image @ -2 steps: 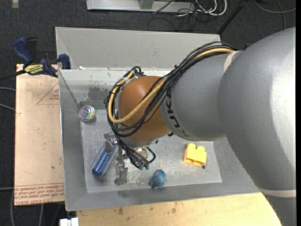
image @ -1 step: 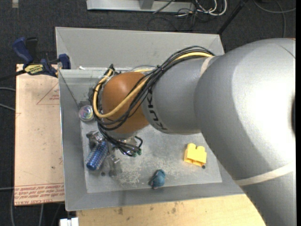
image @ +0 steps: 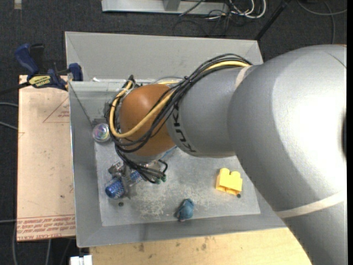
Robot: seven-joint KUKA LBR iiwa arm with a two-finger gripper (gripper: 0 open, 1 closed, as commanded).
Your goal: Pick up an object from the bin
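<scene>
My gripper (image: 128, 175) hangs low over the left part of the bin floor, under the arm's orange cover. Just to its lower left, a small blue ribbed cylinder (image: 115, 189) lies on the floor, touching or nearly touching the gripper's tip. A shiny round silvery thing (image: 101, 132) rests against the left wall, up and to the left of the gripper.
A yellow toy brick (image: 229, 181) lies on the floor to the right. A blue rounded lump (image: 185, 208) sits near the front wall. The thick arm covers the bin's back and right side.
</scene>
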